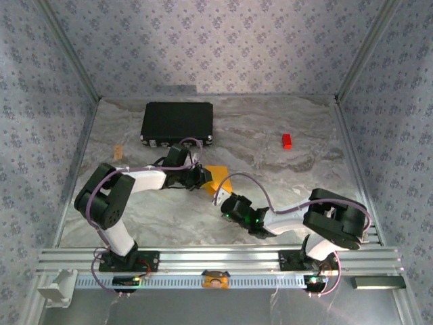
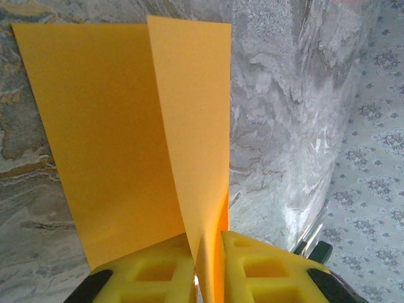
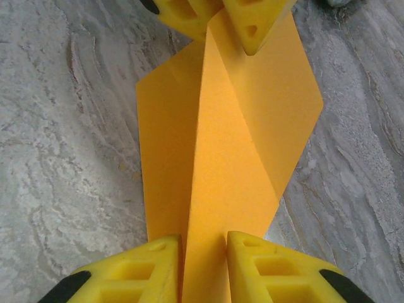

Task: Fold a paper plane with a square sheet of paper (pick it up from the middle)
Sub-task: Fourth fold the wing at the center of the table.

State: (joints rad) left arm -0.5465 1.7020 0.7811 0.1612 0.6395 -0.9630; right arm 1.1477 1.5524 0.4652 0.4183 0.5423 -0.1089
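The square sheet of paper (image 1: pixel 220 177), bright orange-yellow, is lifted off the marble table between my two grippers and folded lengthwise into a raised ridge. My left gripper (image 1: pixel 201 177) is around its far end. In the left wrist view the yellow fingers (image 2: pixel 265 265) stand slightly open around the fold (image 2: pixel 208 189), and one flap (image 2: pixel 107 126) spreads left. My right gripper (image 1: pixel 229 202) is around the near end. In the right wrist view the paper (image 3: pixel 252 126) runs up from my right gripper (image 3: pixel 203 246), whose jaws stand part open on both sides of the ridge, to the left gripper (image 3: pixel 218 19) at the top.
A black rectangular case (image 1: pixel 177 122) lies at the back left of the table (image 1: pixel 291 183). A small red block (image 1: pixel 287 141) sits at the back right. A small tan scrap (image 1: pixel 118 152) lies near the left wall. Patterned walls enclose three sides, and an aluminium rail (image 1: pixel 216 257) runs along the front.
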